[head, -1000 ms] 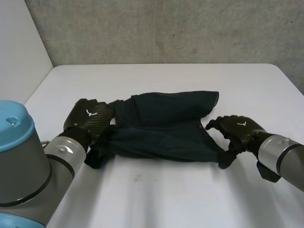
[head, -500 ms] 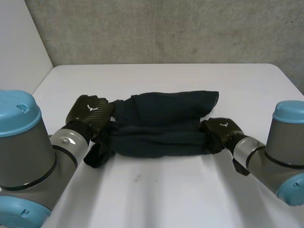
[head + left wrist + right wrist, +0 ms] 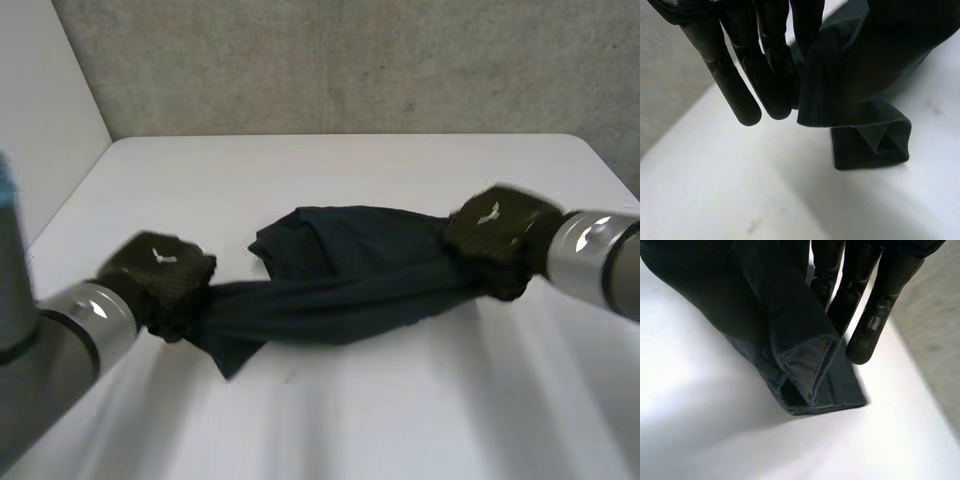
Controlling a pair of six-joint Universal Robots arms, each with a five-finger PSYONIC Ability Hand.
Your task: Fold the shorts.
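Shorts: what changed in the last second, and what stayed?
The left hand drew its end outward and nearer; the right hand carried the other end outward and farther back, stretching the shorts into a bunched band. Each hand stayed on its own end.

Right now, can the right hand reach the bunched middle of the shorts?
Probably not yet: the right hand is shut on one end of the shorts. The bunch lies close, but it must let go first.

Ends of the shorts (image 3: 340, 270) buried under the left hand (image 3: 160, 272) and right hand (image 3: 497, 232)
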